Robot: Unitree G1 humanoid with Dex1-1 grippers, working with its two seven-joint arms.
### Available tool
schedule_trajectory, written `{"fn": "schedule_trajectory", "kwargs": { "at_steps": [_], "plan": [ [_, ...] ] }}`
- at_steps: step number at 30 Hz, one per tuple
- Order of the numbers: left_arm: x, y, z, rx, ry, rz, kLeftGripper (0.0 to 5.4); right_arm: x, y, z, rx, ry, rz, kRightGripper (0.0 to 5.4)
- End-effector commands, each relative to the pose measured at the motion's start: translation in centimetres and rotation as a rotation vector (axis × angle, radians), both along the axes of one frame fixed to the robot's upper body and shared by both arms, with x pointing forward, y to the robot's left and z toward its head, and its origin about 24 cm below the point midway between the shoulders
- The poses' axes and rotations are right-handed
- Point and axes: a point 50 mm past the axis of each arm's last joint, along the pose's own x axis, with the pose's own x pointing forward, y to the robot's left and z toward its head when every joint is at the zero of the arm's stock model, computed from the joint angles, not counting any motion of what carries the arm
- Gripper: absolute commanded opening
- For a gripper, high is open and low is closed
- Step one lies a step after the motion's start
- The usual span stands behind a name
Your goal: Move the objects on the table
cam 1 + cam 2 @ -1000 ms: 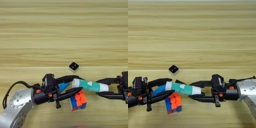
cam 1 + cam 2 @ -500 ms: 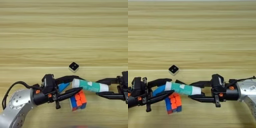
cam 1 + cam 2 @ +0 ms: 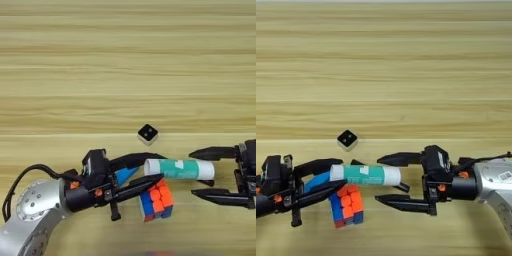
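The right hand has opened wider: the glue stick (image 3: 179, 169) is held above the puzzle cube (image 3: 156, 200) by the nearly closed left hand, between it and the spread right hand (image 3: 387, 179), which is letting go of it.

I can read no words, brands or numbers anywhere. The small black die-like cube (image 3: 147, 133) shows two white pips on top; the glue stick (image 3: 366, 175) has only unreadable pale patches on its teal label.
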Motion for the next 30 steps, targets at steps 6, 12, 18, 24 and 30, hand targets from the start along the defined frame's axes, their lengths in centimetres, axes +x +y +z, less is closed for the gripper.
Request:
{"fn": "schedule_trajectory", "kwargs": {
  "at_steps": [6,12,18,24,30],
  "plan": [
    [1.2,1.0,-0.3,0.048,-0.008,0.098,1.57,0.5,-0.5,1.0,0.031,-0.027,-0.04,5.08],
    [1.9,2.1,-0.8,0.088,-0.004,0.165,1.57,0.6,-0.7,1.1,0.034,-0.033,-0.054,5.4],
    [2.9,4.5,-2.5,0.179,0.022,0.264,1.57,0.8,-0.9,1.2,0.035,-0.039,-0.064,5.4],
    [3.0,5.5,-3.6,0.24,0.02,0.292,1.57,0.9,-1.1,1.3,0.03,-0.045,-0.072,5.4],
    [2.8,6.2,-4.0,0.263,0.014,0.31,1.57,0.9,-1.4,1.4,0.03,-0.052,-0.081,5.4]
  ]
}}
